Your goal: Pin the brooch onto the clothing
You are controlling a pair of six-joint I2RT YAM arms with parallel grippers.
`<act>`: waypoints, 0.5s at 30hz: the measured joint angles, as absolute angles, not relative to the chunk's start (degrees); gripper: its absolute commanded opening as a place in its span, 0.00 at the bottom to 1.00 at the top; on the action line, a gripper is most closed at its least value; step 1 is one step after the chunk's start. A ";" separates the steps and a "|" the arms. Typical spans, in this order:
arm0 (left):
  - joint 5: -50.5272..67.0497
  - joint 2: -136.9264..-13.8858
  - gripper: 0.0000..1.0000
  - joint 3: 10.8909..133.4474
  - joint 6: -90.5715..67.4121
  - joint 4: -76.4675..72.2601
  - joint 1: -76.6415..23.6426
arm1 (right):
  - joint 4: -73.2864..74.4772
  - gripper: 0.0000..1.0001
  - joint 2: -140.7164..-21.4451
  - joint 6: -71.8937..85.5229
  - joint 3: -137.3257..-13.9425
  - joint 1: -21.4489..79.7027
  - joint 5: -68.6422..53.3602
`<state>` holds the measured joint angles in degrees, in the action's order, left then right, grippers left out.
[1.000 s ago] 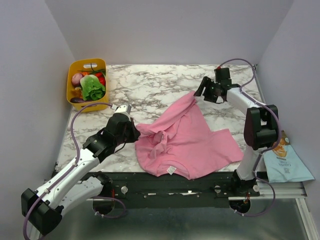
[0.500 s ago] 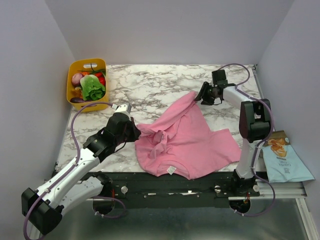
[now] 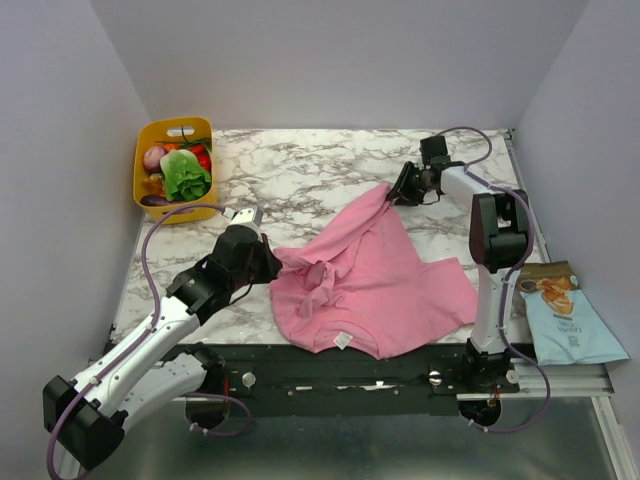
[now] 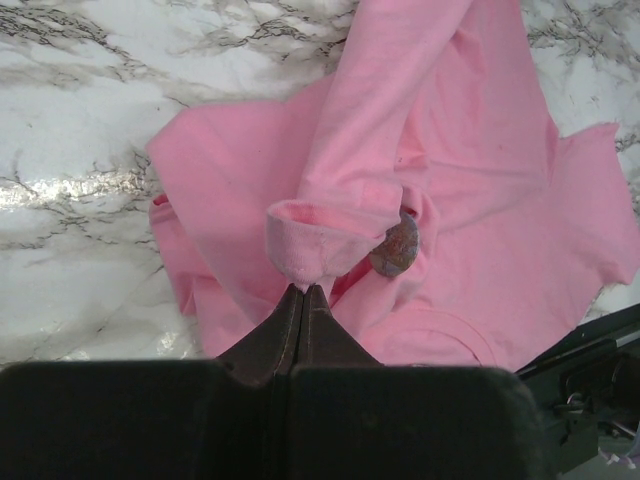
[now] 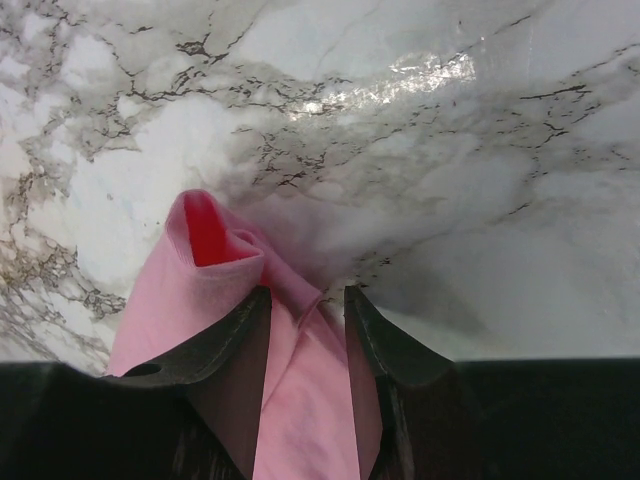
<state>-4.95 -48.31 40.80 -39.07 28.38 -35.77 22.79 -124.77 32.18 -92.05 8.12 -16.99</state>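
Observation:
The clothing, a pink T-shirt [image 3: 385, 280], lies crumpled on the marble table [image 3: 300, 175], with its white label [image 3: 343, 340] near the front edge. The brooch [image 4: 395, 247], a small grey-brown disc, rests on the shirt beside a rolled sleeve cuff [image 4: 325, 235]. My left gripper [image 3: 264, 258] is shut on that cuff's fold [image 4: 303, 285]. My right gripper [image 3: 400, 190] is at the shirt's far tip. Its fingers [image 5: 235, 325] stand apart, with a strip of pink fabric [image 5: 305, 400] lying loose between them. The right gripper's midpoint [image 5: 307, 293] is just above the marble.
A yellow basket [image 3: 143, 172] of vegetables stands at the back left corner. A blue snack bag [image 3: 565, 320] lies off the table's right edge. Grey walls close in on the left, back and right.
My right arm has folded in toward the left and back, and its gripper has stayed at the shirt's far tip. My left arm and the shirt have not visibly moved.

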 measured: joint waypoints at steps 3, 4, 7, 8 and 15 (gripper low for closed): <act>-4.95 -48.31 0.00 40.80 -39.07 28.38 -35.77 | 23.31 0.43 -125.43 32.53 -92.58 7.92 -17.41; -4.95 -48.31 0.00 40.80 -39.07 28.36 -35.77 | 23.40 0.43 -125.49 32.58 -92.73 7.88 -17.47; -4.95 -48.31 0.00 40.80 -39.05 28.36 -35.77 | 23.66 0.36 -125.93 32.67 -93.36 7.75 -17.63; -4.95 -48.31 0.00 40.80 -39.05 28.36 -35.77 | 23.68 0.32 -126.10 32.73 -93.60 7.68 -17.72; -4.95 -48.34 0.00 40.80 -39.05 28.29 -35.77 | 23.73 0.01 -127.00 32.93 -94.41 7.11 -19.16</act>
